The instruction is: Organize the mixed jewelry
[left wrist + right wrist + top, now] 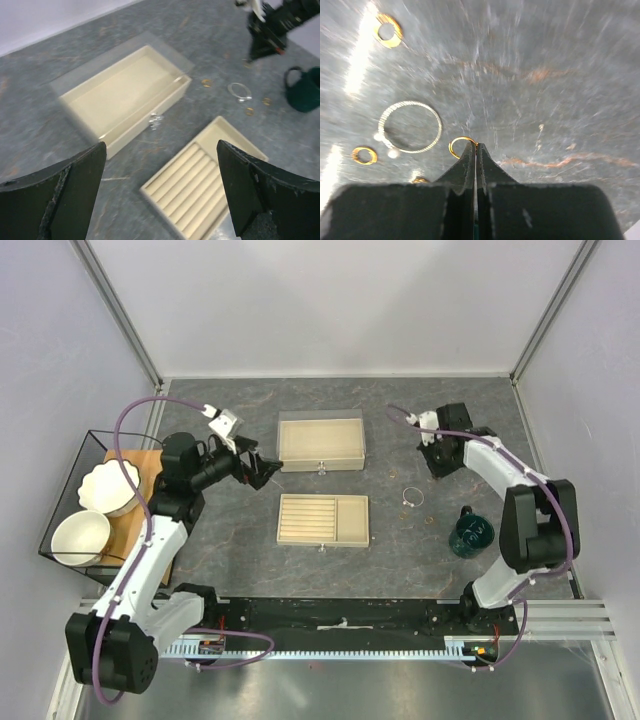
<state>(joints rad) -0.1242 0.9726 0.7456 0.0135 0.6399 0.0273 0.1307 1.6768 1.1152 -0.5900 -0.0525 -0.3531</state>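
Observation:
The mixed jewelry lies on the grey tabletop at the right. A thin silver hoop [410,126] [411,497] rests beside loose gold rings [388,31] [364,155]. My right gripper [476,145] [437,462] is shut, its tips pinching the edge of one thin gold ring [455,145] close to the table surface. My left gripper [161,150] [262,470] hangs wide open and empty above the table near the left end of the clear-lidded beige box. From the left wrist view the hoop [239,91] and rings [206,83] sit beyond the slotted tray.
A beige box [320,443] with a clear lid stands at the back centre. The beige slotted tray [322,519] lies in front of it. A dark green glass vessel [470,535] stands at the right front. White bowls [80,537] sit in a wire rack at far left.

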